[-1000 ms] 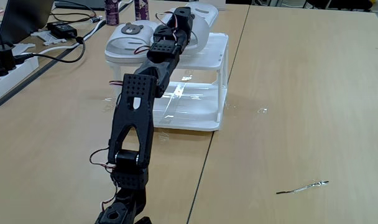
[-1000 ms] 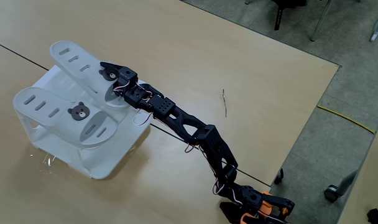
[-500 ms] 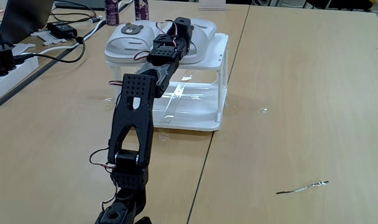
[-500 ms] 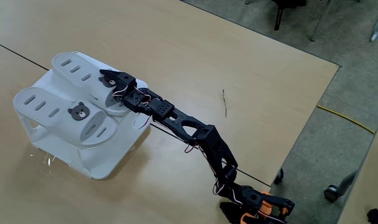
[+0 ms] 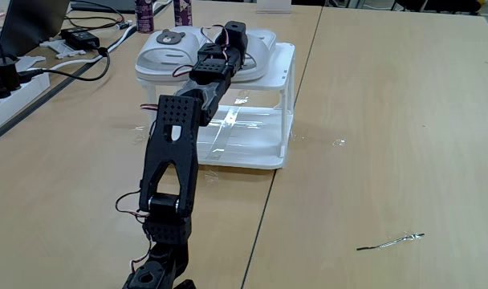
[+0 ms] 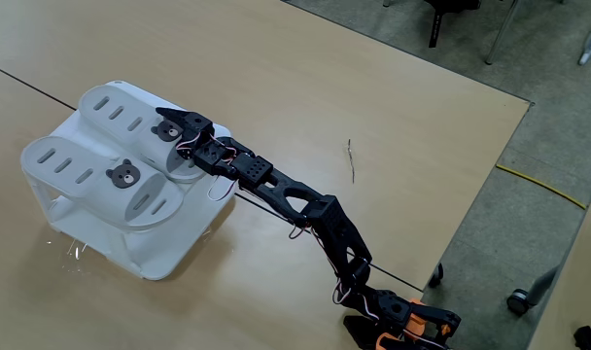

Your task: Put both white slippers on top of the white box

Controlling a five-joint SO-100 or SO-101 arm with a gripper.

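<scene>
Now both slippers (image 6: pixel 101 146) lie flat side by side on the box (image 6: pixel 150 255); the far one, tilted a second ago, has settled. The pincer (image 6: pixel 172 123) looks clenched on its strap.

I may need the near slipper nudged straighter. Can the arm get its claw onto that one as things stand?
Probably yes: the claw sits at the far slipper beside it, and the near slipper lies uncovered on the white box, nothing between.

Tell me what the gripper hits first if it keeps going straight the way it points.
Most likely the far white slipper: the gripper sits at its bear-badged strap, pointing along it over the white box. Whether it already touches is unclear from these angles.
</scene>
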